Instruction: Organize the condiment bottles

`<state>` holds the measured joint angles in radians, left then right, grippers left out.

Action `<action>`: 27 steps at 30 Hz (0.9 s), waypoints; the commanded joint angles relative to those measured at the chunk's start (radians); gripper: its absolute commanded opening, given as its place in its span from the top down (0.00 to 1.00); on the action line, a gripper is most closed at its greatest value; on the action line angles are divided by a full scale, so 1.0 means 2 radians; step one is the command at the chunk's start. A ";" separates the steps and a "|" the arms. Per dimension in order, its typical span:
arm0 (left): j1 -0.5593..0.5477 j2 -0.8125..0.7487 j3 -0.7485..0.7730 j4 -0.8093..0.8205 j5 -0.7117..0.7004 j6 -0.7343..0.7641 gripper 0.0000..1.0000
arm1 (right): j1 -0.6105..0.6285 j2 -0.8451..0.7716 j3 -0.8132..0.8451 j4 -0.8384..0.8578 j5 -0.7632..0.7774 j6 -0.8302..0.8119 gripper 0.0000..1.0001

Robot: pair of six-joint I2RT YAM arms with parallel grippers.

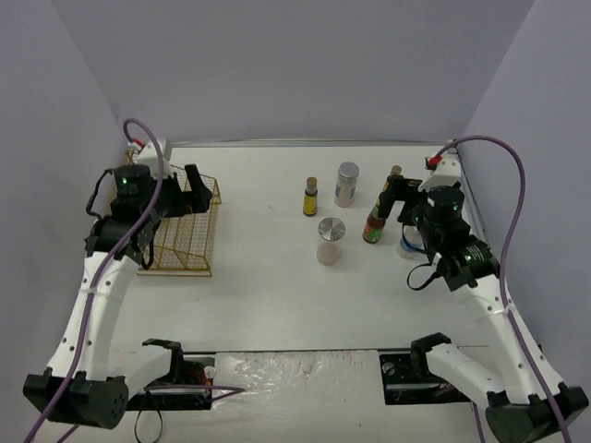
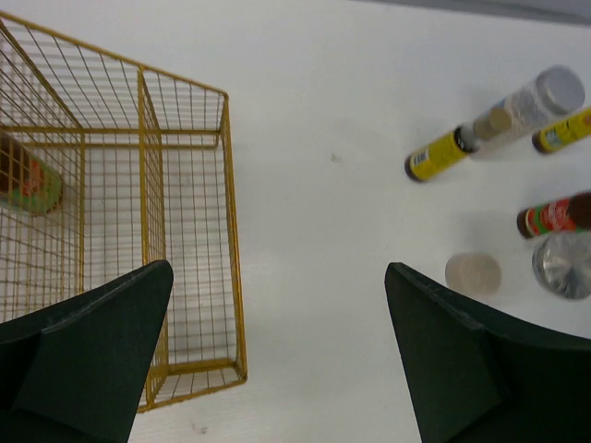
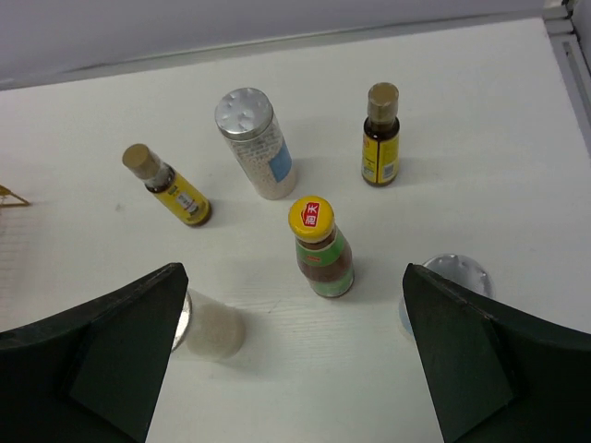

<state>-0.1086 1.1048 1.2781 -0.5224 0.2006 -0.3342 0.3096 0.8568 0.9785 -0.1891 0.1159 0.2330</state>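
Fetching step, seemingly. Right gripper (image 3: 295, 275) spread wide and empty over the upright yellow-capped sauce bottle (image 3: 321, 249) at frame centre (cap up, long axis vertical); next calls for a straight descent and closing on its body. Left gripper (image 2: 277, 269) likewise released above the gold wire rack (image 2: 226, 231), second sauce bottle (image 2: 28, 185) inside at left edge. Farther back, silver-lidded jar (image 3: 249, 138) and slim dark bottle (image 3: 381, 138), both upright.

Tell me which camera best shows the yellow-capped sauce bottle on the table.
The right wrist view: the sauce bottle stands centred, with its cap and label clear. The top view shows it small, with the details lost. The left wrist view cuts it off at the edge.
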 commanded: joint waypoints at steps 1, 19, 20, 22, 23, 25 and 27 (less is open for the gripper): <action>-0.007 -0.065 -0.074 0.037 0.050 0.074 0.03 | 0.005 0.081 0.027 0.027 0.025 0.032 0.00; -0.008 -0.150 -0.172 0.065 -0.013 0.058 0.03 | 0.006 0.210 -0.095 0.268 0.074 0.008 0.30; -0.008 -0.150 -0.173 0.067 -0.011 0.057 0.03 | 0.006 0.215 -0.100 0.280 0.074 0.006 0.32; -0.008 -0.147 -0.175 0.069 -0.007 0.055 0.03 | 0.006 0.223 -0.112 0.309 0.074 0.000 0.37; -0.007 -0.146 -0.176 0.069 -0.005 0.054 0.03 | 0.006 0.225 -0.115 0.318 0.074 -0.003 0.39; -0.005 -0.142 -0.175 0.069 -0.003 0.052 0.03 | 0.006 0.234 -0.121 0.338 0.074 -0.007 0.41; -0.004 -0.142 -0.174 0.068 -0.003 0.051 0.03 | 0.006 0.240 -0.124 0.347 0.074 -0.012 0.47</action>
<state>-0.1226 0.8141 0.9054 -0.4542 0.1974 -0.2229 0.3161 1.3229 0.7347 0.3287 0.2293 0.2356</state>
